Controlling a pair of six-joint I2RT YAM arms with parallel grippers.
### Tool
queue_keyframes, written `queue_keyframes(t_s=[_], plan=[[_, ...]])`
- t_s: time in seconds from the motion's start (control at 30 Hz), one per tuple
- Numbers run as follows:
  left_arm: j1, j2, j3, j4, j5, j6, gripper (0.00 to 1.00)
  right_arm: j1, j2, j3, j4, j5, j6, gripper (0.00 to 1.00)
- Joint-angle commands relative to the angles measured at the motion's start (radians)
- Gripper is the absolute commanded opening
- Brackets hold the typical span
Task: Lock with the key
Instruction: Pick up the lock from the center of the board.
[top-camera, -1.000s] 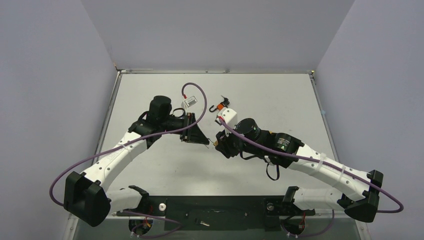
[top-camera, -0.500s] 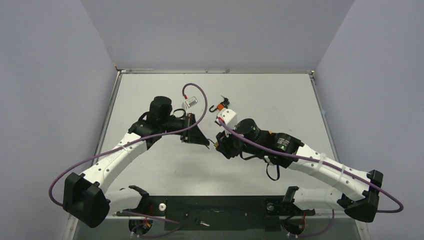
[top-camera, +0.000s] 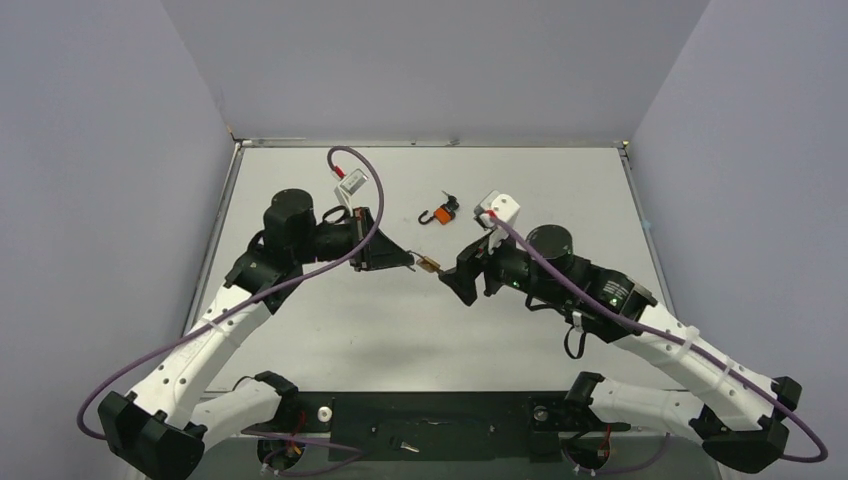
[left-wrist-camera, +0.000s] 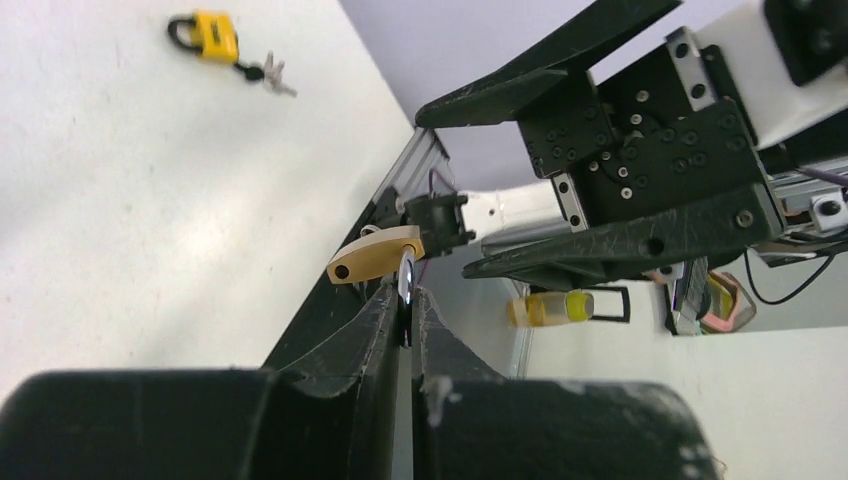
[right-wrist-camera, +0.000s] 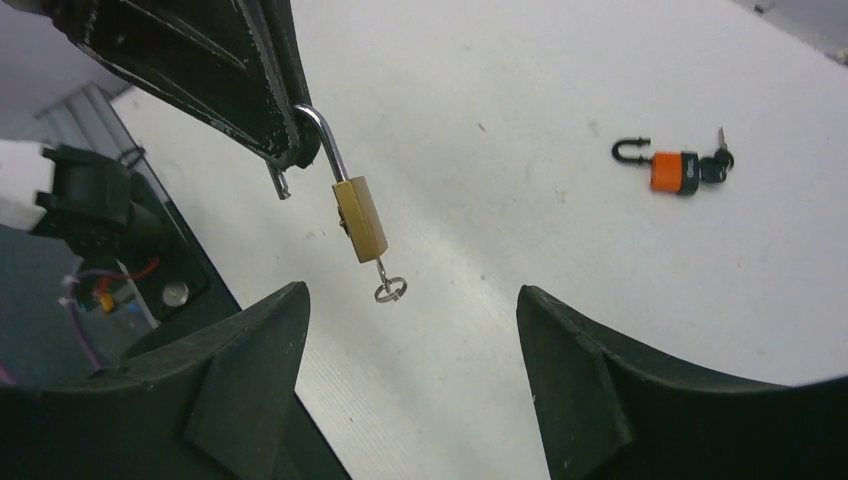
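Note:
My left gripper is shut on the steel shackle of a brass padlock and holds it above the table. In the right wrist view the padlock hangs with its shackle open, and a small key with a ring sticks out of its bottom. In the left wrist view the shackle is pinched between my fingers and the brass body sits just beyond. My right gripper is open and empty, a short way from the key, also seen from above.
An orange padlock with an open shackle and black-headed keys lies on the table behind the grippers; it also shows in the right wrist view. The table's metal edge rail runs along the back.
The left gripper has moved back and left with the brass padlock. The right gripper, which was close up against the padlock, has drawn away to the right and stands open.

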Motion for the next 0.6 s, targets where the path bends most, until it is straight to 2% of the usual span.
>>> queue_keyframes(t_s=[0.0, 0.17, 0.43, 0.57], plan=[[-0.014, -0.064, 0.116, 0.139, -0.079, -0.056, 0.00, -0.096, -0.064, 0.036, 0.183, -0.254, 0.025, 0.71], [-0.053, -0.058, 0.232, 0.136, -0.139, -0.056, 0.00, -0.147, -0.042, 0.087, 0.308, -0.416, 0.069, 0.68], [-0.149, -0.023, 0.399, 0.116, -0.265, -0.041, 0.00, -0.154, 0.033, 0.229, 0.382, -0.504, 0.089, 0.61], [-0.158, -0.010, 0.457, 0.108, -0.286, -0.036, 0.00, -0.154, 0.040, 0.252, 0.424, -0.530, 0.123, 0.53]])
